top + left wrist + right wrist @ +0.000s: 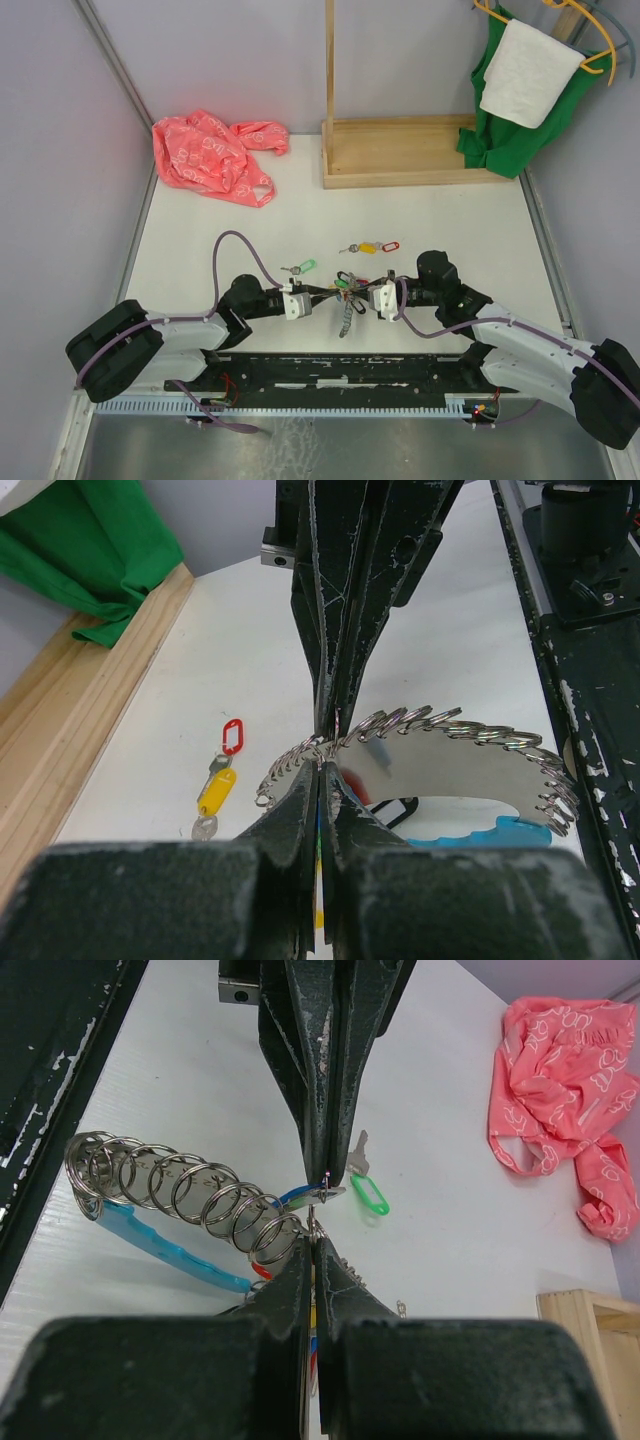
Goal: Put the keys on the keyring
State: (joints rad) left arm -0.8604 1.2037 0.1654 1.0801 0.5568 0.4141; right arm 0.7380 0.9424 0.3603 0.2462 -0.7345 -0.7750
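The keyring shows in the left wrist view as a coil of silver loops [450,730] with a light-blue sleeve [480,832], and in the right wrist view [180,1190]. It hangs between both grippers at the table's near middle [346,302]. My right gripper [313,1245] is shut on the coil's end. My left gripper [325,765] is shut tip to tip against it, pinching a silver key with a blue tag [300,1197] at the ring's end. Loose keys lie on the table: a green-tagged one [300,267] and a yellow-tagged and red-tagged pair [370,246].
A crumpled pink bag [210,155] lies at the back left. A wooden stand [400,150] sits at the back middle, with green cloth and a white towel [525,75] on hangers at the back right. A black rail [340,370] runs along the near edge.
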